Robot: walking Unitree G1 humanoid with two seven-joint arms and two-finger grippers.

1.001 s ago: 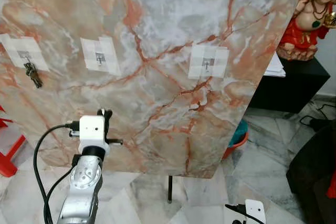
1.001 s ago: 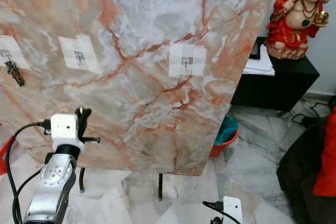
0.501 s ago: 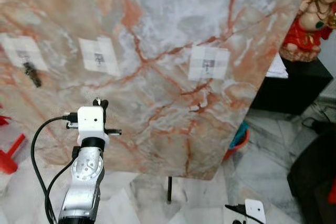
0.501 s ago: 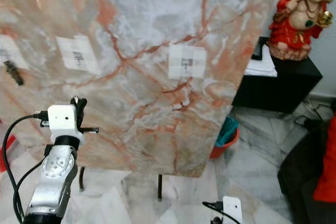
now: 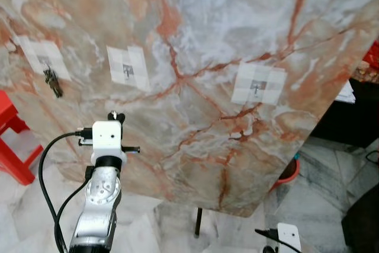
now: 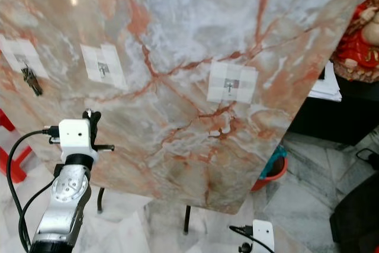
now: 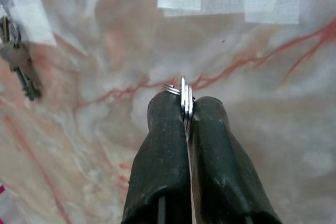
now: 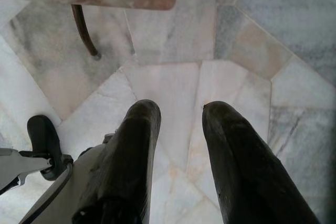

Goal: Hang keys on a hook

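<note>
Left pincer (image 7: pixel 185 109): fingers pressed together on key ring (image 7: pixel 183 94), ring edge jutting past fingertips, below middle taped hook (image 5: pixel 129 69) | marble slab (image 5: pixel 201 39): other keys (image 5: pixel 53 81) hang on left hook | right pincer (image 8: pixel 176 114): fingers apart, holding nothing, over marble floor (image 8: pixel 173 82).

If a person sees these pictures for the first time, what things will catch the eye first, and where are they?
A large pink-veined marble board stands tilted, with three taped hooks in a row; the left hook already carries a bunch of keys. Before the board, below the middle hook, the left pincer is raised, shut on a key ring. The right pincer hangs open over the marble floor.
</note>
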